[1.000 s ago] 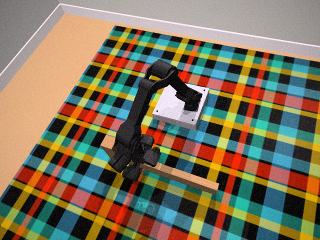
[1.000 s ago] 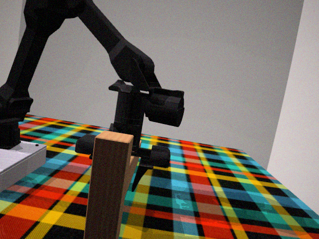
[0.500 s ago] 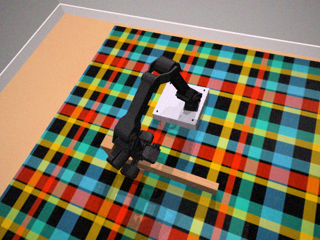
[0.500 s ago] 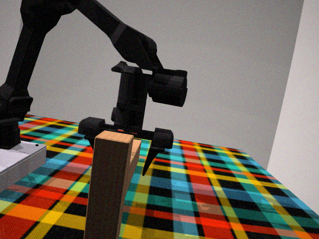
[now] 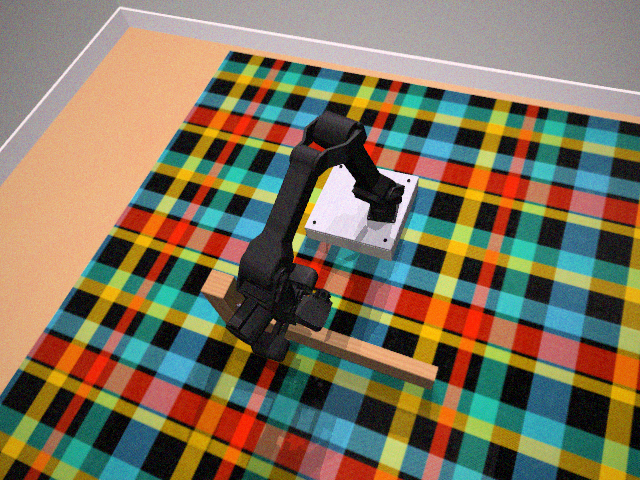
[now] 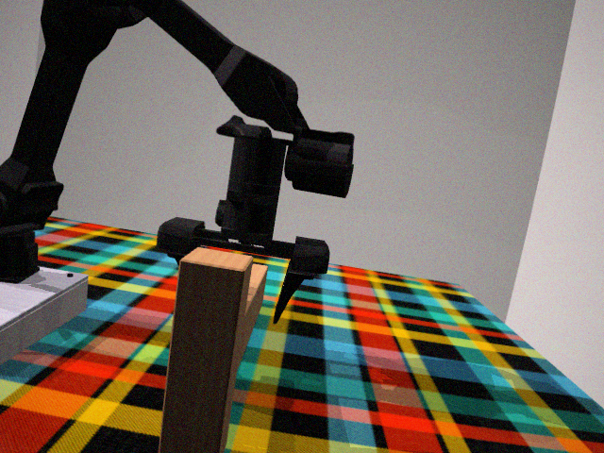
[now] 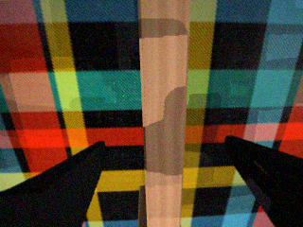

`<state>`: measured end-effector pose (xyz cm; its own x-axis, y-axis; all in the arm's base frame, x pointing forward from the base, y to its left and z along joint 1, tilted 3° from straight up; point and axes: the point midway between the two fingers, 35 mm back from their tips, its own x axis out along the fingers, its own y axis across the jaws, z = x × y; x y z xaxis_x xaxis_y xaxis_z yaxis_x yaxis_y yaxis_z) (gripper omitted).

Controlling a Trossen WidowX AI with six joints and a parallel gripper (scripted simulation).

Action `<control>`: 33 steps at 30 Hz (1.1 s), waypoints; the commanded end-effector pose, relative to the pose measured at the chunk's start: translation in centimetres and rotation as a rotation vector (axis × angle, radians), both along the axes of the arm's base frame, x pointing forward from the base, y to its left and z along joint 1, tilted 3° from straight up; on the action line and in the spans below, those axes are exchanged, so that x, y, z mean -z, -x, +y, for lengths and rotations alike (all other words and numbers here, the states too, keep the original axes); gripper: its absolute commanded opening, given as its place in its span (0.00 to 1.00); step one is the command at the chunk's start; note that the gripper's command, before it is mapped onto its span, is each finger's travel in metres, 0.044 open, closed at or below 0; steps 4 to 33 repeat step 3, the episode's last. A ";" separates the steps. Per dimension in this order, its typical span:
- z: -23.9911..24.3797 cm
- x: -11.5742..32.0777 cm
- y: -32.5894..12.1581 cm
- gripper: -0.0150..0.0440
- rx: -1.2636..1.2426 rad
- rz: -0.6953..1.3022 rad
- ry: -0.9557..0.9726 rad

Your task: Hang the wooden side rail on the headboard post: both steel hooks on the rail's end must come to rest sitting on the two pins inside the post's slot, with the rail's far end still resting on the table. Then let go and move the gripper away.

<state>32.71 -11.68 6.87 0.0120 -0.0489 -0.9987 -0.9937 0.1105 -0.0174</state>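
Note:
The wooden headboard post (image 5: 218, 284) (image 6: 202, 351) stands upright. The wooden side rail (image 5: 361, 353) (image 6: 257, 282) (image 7: 163, 71) runs away from the post; its far end looks low against the cloth in the top view. My gripper (image 7: 166, 144) is open above the rail, near the post, with nothing between its fingers. In the wrist view its fingertips stand wide apart, one on each side of the rail, with gaps on both sides. In the exterior view one finger is visible right of the post. The hooks, pins and slot are hidden, so their seating cannot be seen.
The arm's white base plate (image 5: 336, 206) (image 6: 43, 297) sits on the plaid cloth (image 5: 491, 423) (image 6: 390, 370), behind the rail in the top view. The bare tan table top (image 5: 77, 170) shows past the cloth's left edge, with pale low walls around it.

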 end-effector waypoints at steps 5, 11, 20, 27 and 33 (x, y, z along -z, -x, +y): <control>0.0 0.0 0.0 1.00 -0.001 0.000 0.000; 0.0 0.0 0.0 1.00 -0.001 0.000 0.000; 0.0 0.0 0.0 1.00 -0.001 0.000 0.000; 0.0 0.0 0.0 1.00 -0.001 0.000 0.000; 0.0 0.0 0.0 1.00 -0.001 0.000 0.000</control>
